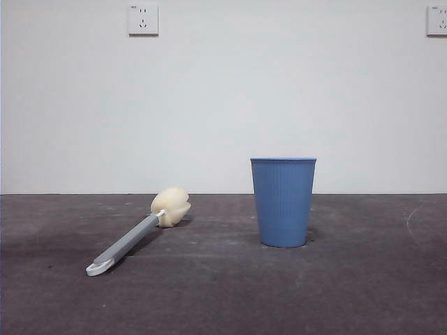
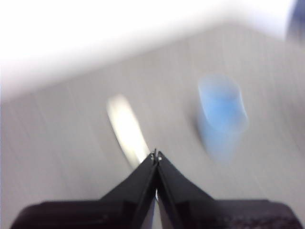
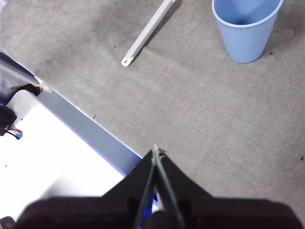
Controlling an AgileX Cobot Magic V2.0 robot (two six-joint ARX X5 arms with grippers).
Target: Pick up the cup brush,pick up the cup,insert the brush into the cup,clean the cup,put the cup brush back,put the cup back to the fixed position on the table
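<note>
While both grippers, left (image 2: 156,155) and right (image 3: 156,151), hang pressed together, we eye the grey-handled, sponge-headed cup brush (image 1: 136,236) lying on the dark tabletop (image 1: 363,293) beside the upright ribbed blue plastic cup (image 1: 283,201): light, stiff handle, best pinched mid-shaft.

Left tool (image 2: 156,155) jaws closed; right tool (image 3: 156,151) jaws closed.

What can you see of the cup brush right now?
The long grey-handled cup brush lies flat on the dark grey matte table, beside the blue ribbed plastic cup and clear of it. Its cream-yellow lobed sponge head points toward the wall; its white looped tip lies nearest the front camera. No end effector touches it.
</note>
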